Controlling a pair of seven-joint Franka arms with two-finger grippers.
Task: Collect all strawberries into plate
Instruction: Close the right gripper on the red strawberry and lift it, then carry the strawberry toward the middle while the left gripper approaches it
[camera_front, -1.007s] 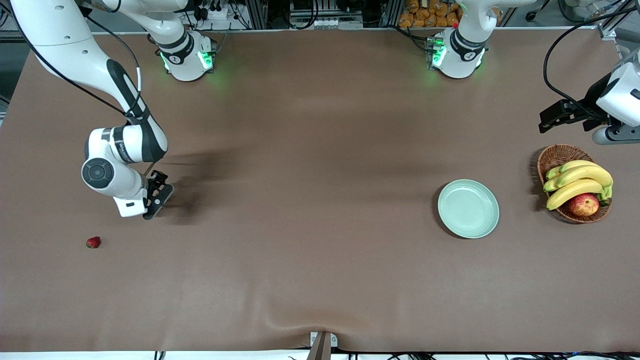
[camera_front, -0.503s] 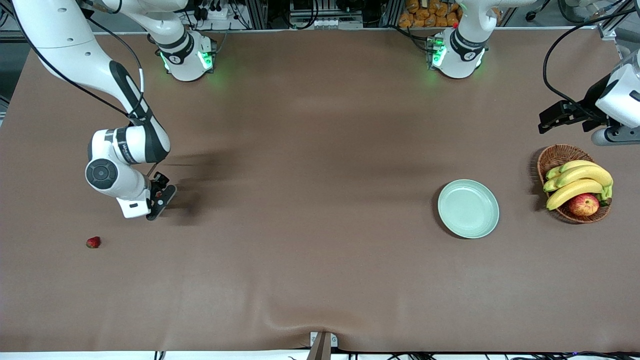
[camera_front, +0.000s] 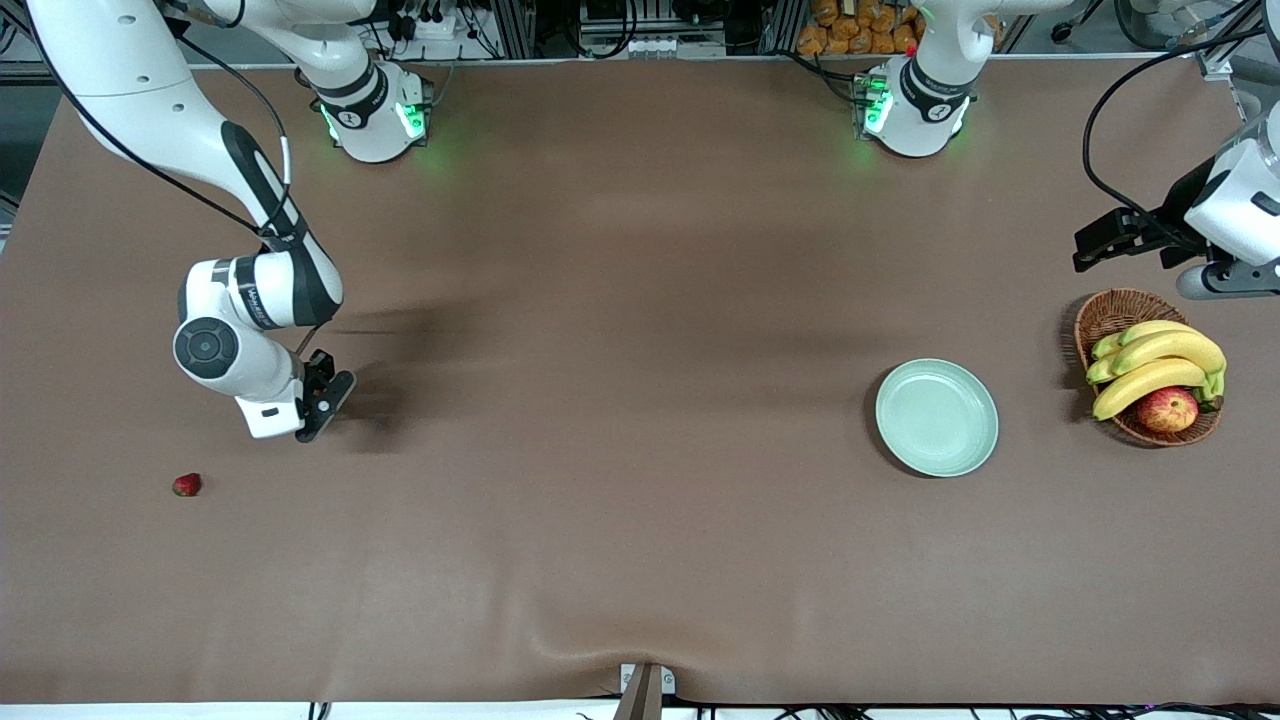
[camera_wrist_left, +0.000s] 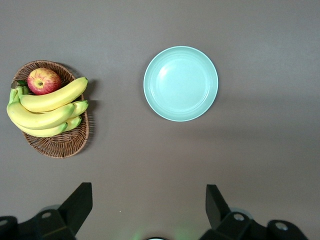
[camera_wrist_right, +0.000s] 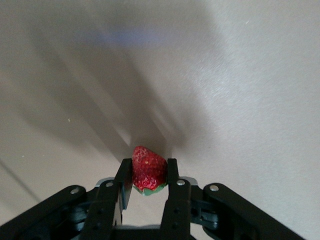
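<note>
A strawberry (camera_wrist_right: 148, 169) sat pinched between the right gripper's (camera_wrist_right: 148, 192) fingers (camera_wrist_right: 125, 181), red tip poking out past them and green cap tucked down inside, so the grab looked good! In the front view that right gripper (camera_front: 318, 392) was down at the table (camera_front: 640, 520) toward the right arm's end, jaws closed tight on the berry, which could barely be made out there. A second strawberry (camera_front: 186, 485) lay loose on the table, nearer the front camera than the gripper and well apart from it. A third was nowhere to be seen in any view. The plate (camera_front: 937, 417) sat far off toward the left arm's end, pale green and completely bare, nothing delivered yet! Just beside it, closer to the table's edge, stood the basket (camera_front: 1112, 314) with its bananas (camera_front: 1158, 362) and apple (camera_front: 1167, 409), none of that part of the job. The left gripper (camera_wrist_left: 149, 205) hung high over that end, fingers spread wide and holding nothing, and the left wrist view looked straight down on the plate (camera_wrist_left: 181, 83) and basket (camera_wrist_left: 62, 144); that arm waited. So the score, judging from how things lay: zero berries in, one in hand, at least one more to fetch. The carry ahead was a long one, right across the table, and a berry that small could slip if the grip was off-centre.
</note>
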